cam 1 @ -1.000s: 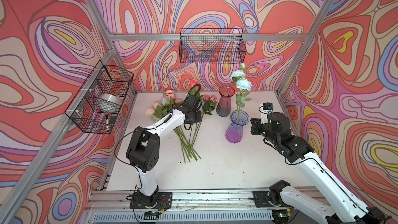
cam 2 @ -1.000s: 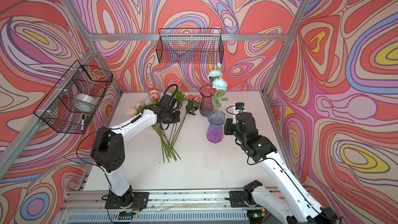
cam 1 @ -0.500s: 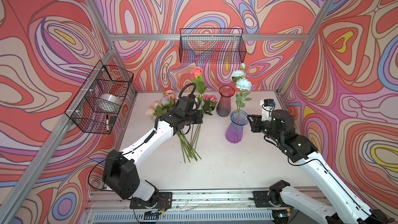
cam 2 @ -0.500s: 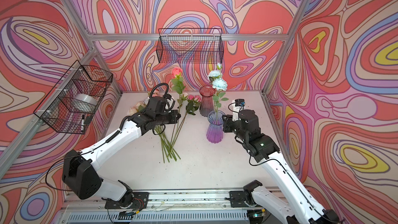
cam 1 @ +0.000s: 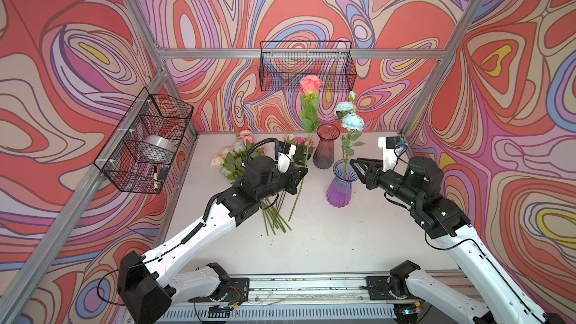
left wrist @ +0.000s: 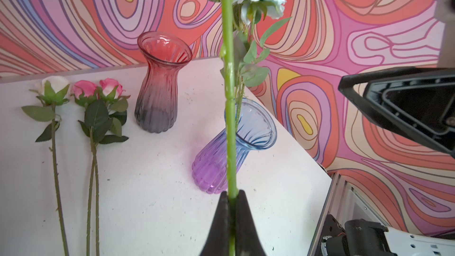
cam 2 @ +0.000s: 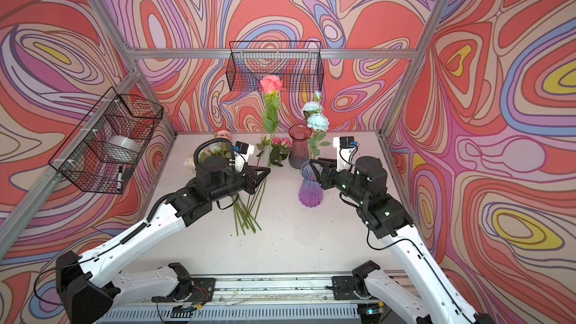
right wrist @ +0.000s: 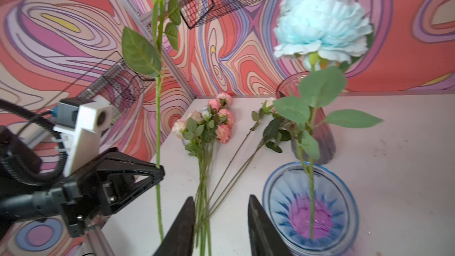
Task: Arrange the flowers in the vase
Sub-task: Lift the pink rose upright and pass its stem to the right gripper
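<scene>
Top views show the left gripper (cam 1: 304, 170), pinched on the coral rose (cam 1: 310, 85) by its stem, now lifted well above the table (cam 1: 311, 244) — the right gripper (cam 1: 355, 166) has spread its jaws beside the blue vase (cam 1: 339, 187). The left wrist view cuts off the bloom.

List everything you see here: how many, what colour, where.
coral rose: one, coral, held upright by its stem
pale blue blooms: two, pale blue, in the purple vase
purple vase: one, purple and blue, on the table
red vase: one, red, behind the purple vase
loose flowers: several, pink and white, lying on the table
wire baskets: two, black, on the walls
tape roll: one, silvery, in the left basket
left gripper: black, shut on the coral rose
right gripper: black, open, beside the purple vase
</scene>
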Action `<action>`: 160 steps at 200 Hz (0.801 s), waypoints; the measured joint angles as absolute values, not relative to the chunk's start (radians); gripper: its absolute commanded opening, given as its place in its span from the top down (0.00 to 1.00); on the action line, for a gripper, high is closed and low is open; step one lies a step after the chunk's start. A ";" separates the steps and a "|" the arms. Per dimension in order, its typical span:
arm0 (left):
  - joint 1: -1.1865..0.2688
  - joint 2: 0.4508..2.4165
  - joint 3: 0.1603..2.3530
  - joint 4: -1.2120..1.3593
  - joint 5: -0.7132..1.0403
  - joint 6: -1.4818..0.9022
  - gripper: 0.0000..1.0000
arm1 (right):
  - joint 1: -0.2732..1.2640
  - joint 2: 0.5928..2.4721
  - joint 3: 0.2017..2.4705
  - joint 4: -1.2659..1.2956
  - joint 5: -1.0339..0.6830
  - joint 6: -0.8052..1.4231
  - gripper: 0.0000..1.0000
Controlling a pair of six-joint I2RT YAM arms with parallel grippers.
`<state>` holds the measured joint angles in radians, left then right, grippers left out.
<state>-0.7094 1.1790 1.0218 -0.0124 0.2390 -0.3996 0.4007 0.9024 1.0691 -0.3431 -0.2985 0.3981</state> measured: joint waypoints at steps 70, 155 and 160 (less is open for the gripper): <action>-0.721 1.175 0.974 0.086 0.274 -0.395 1.00 | 0.541 1.121 1.173 -0.197 -0.402 0.437 0.63; -0.721 1.157 0.974 0.105 0.277 -0.392 1.00 | 0.571 1.247 1.200 -0.122 -0.438 0.467 0.71; -0.721 1.157 0.974 0.105 0.277 -0.393 1.00 | 0.572 1.250 1.202 -0.119 -0.442 0.469 0.71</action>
<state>-0.7212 1.1572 0.9741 0.1047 0.2768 -0.3927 0.5720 1.2503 1.2018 -0.1188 -0.4416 0.4690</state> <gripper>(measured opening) 0.052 0.297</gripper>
